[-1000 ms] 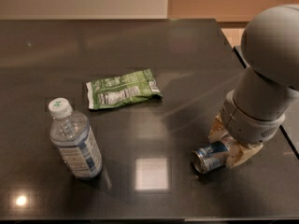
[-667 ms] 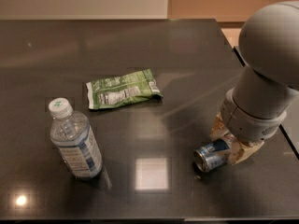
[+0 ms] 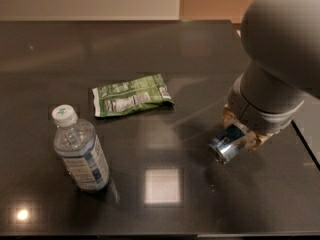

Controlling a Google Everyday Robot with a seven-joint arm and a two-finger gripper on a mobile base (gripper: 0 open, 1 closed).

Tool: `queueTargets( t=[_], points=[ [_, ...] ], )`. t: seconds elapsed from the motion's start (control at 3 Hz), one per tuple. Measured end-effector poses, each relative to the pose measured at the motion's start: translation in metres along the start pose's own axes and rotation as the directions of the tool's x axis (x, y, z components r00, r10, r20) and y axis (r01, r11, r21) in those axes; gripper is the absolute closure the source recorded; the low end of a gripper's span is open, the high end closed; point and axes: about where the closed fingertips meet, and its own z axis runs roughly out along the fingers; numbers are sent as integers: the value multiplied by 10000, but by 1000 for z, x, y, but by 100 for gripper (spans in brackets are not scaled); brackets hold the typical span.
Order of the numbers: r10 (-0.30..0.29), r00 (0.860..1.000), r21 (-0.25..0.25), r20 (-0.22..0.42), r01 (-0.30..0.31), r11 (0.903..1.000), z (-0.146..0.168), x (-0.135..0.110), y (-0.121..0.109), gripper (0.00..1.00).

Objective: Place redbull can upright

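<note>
The redbull can (image 3: pixel 227 145) is on its side at the right of the dark table (image 3: pixel 165 64), its silver top turned toward the lower left. My gripper (image 3: pixel 241 135) is shut on the can, with tan fingers (image 3: pixel 229 118) on either side of its body. The can is held slightly off the tabletop. The back part of the can is hidden under my grey wrist and arm.
A clear water bottle (image 3: pixel 80 151) with a white cap stands upright at the front left. A flat green snack bag (image 3: pixel 131 95) lies in the middle. The table's right edge (image 3: pixel 305 144) runs close behind my gripper.
My gripper and arm have risen a little, and the can has come up with them from where it lay on the table.
</note>
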Motion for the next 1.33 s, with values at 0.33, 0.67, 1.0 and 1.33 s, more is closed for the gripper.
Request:
queueTargets(
  t=[0.33,0.67,1.0,1.33],
  points=[
    [-1409,9835,858,-1130,1510,9848,-15,10,-21,100],
    [-2486,9484,1698,-1970,2828,9440,-29,11,-42,100],
    [-3612,8928,2370,-2691,4249,8737,-51,3,-66,100],
    [-3605,8923,2393,-2717,4254,8728,-53,3,-67,100]
  ],
)
